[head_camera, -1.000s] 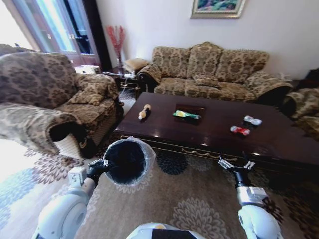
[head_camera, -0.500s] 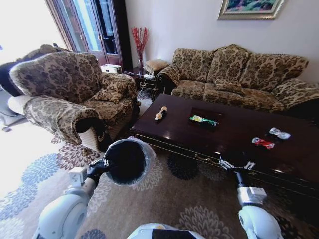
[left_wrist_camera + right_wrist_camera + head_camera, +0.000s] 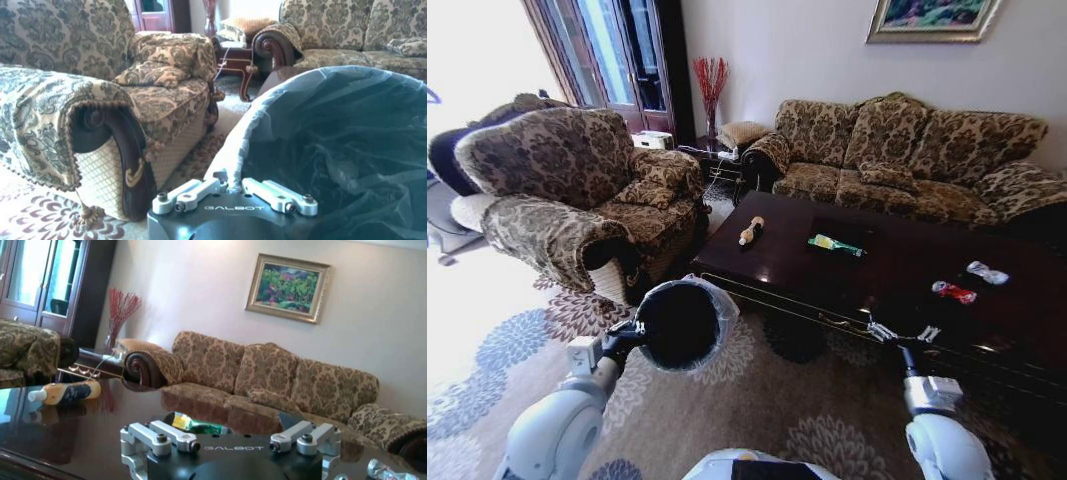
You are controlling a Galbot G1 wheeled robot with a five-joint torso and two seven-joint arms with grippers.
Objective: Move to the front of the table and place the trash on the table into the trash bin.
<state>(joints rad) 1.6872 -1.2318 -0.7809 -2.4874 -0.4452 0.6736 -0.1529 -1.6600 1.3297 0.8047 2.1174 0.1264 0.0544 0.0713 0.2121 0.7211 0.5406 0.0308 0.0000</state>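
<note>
The counter point(image 3: 847, 275) carries the tan-orange bottle point(image 3: 749, 231) near its left end, the green-yellow bottle point(image 3: 835, 244) mid-surface, and the red wrapper point(image 3: 953, 292) and silver-white wrapper point(image 3: 987, 272) toward its right end. The left gripper point(image 3: 631, 331) appears clamped on the rim of the trash bin point(image 3: 681, 324), off the counter's front-left corner. The right gripper point(image 3: 904, 335) hangs at the front edge, fingers apart.

Head high; wrists low; table point(image 3: 847, 275) shared
</note>
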